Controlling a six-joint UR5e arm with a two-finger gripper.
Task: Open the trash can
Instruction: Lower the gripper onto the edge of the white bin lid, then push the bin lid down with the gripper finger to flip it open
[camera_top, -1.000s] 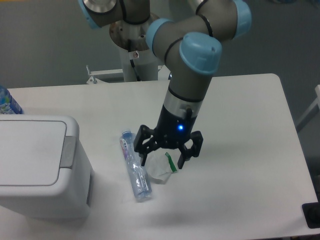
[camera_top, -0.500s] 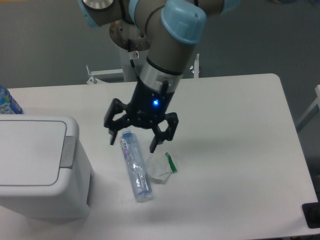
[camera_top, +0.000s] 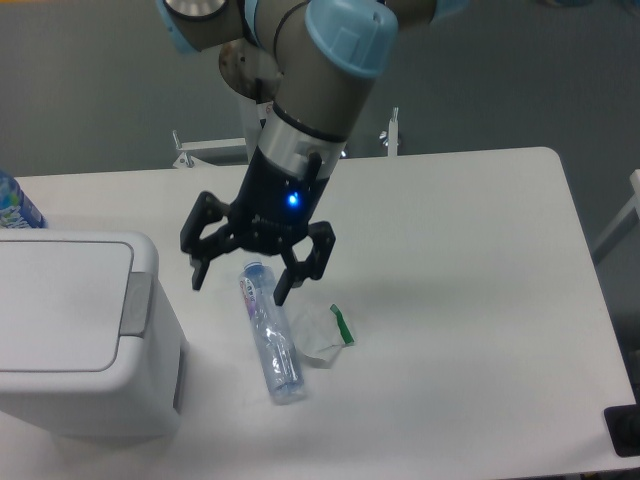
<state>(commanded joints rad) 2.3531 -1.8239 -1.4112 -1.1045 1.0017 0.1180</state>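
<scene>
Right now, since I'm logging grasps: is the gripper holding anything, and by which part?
Nothing is held. The gripper is open and empty above the table, apart from the trash can.

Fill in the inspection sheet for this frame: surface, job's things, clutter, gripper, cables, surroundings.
Surface: white table, no spills seen.
Job's things: trash can at the near left corner, lid flat and shut, grey push-bar strip untouched.
Clutter: plastic bottle lying flat; crumpled wrapper beside it; a blue-labelled bottle at the left edge, mostly cut off.
Gripper: gripper with jaws open, empty, above the lying bottle's cap end, right of the trash can.
Cables: nothing seen.
Surroundings: grey floor, a metal frame behind the table.
</scene>
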